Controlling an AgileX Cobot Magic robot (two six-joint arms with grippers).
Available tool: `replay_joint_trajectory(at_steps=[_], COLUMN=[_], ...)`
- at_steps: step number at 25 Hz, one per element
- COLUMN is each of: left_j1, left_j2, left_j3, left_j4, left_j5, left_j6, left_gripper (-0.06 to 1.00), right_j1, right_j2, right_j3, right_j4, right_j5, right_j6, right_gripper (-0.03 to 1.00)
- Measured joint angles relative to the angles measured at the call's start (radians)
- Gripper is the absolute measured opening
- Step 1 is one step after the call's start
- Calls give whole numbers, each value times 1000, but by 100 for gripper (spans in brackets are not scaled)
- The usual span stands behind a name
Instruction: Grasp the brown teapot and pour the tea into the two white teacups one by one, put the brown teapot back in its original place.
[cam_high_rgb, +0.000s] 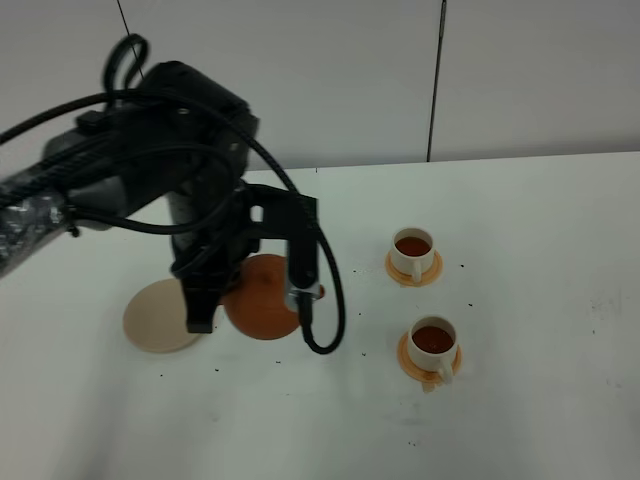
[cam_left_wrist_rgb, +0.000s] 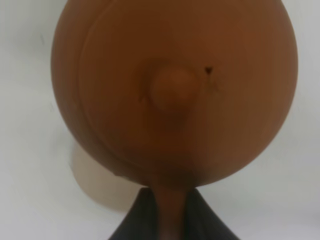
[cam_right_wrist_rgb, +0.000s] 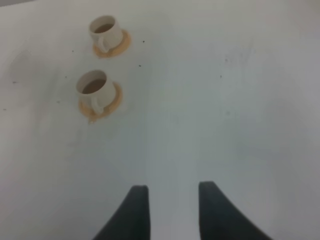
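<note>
White table (cam_high_rgb: 540, 420) under a plain wall w/ a dark vertical seam; few dark specks on the top.

Teapot (cam_high_rgb: 262, 298) hangs in the left gripper (cam_left_wrist_rgb: 170, 220), toward the table's left side, just beside the beige plate (cam_high_rgb: 150, 322) and not on it. Wrist view looks straight down on the lid and knob (cam_left_wrist_rgb: 170, 90); the dark fingers (cam_left_wrist_rgb: 137, 220) sit either side of the handle at frame bottom, clamped shut on it. Pot looks level, spout not tipped, which fits carrying rather than pouring. A bit of the plate (cam_left_wrist_rgb: 95, 185) shows past the pot's edge, so prob. the pot is on its way to set-down there.

Both cups hold tea: far cup (cam_high_rgb: 412, 252) and near cup (cam_high_rgb: 433, 343), each on its orange saucer, toward the table's middle-right. So pouring looks done; return to plate is what's left.

Right gripper (cam_right_wrist_rgb: 169, 210) idles over bare table, fingers (cam_right_wrist_rgb: 135, 215) apart, nothing between them; cups sit well away from it.

Hard to tell: arm bulk and cable cover the pot's handle side and part of the plate in the high view; whether the pot is lifted or touching the table, can't say. Left wrist view is blurry, spout not visible. Right arm isn't in the high view at all.
</note>
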Motion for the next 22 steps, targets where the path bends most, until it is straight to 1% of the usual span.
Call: replay_joint_trajectory(at_steps=[3,7,12,18,22], left_j1=[43,97,157,205,251], left_j2=[-31,-44,-45,-45,-45], left_j3=[42,78,83,83,83], left_j4=[0,1,7,60,37], left_j5=[0,0,0,0,0], left_j6=[-37,-57,-96,-178,-201], left_gripper=[17,17,17,17,17], right_j1=[0,0,0,0,0], right_j2=[0,0,0,0,0], right_j3=[0,0,0,0,0], right_j4=[0,0,0,0,0], right_j5=[0,0,0,0,0], right_j6=[0,0,0,0,0], right_gripper=[24,24,24,24,24])
